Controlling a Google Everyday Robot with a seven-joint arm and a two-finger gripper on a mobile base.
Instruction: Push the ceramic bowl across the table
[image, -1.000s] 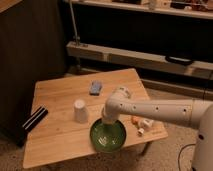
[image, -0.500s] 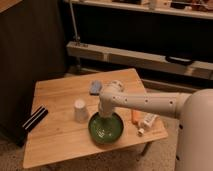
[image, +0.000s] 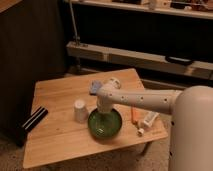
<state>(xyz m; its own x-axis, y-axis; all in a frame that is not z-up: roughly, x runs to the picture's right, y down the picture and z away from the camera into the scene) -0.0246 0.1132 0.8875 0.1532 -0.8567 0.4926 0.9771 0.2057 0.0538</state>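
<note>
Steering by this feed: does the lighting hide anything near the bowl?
Camera view: warm, dim light; the table is evenly lit, and it is nearly black around the shelf behind. Camera view: pale sheen inside the ceramic bowl; the pincer reaches down at its far rim.

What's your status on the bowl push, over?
Gripper down over the ceramic bowl. Bowl near front edge of the table. White cup close beside it, camera-left.

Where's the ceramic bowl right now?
In the camera view, the ceramic bowl sits near the front edge of the table, just right of the white cup; the gripper reaches down into it from above.
</note>
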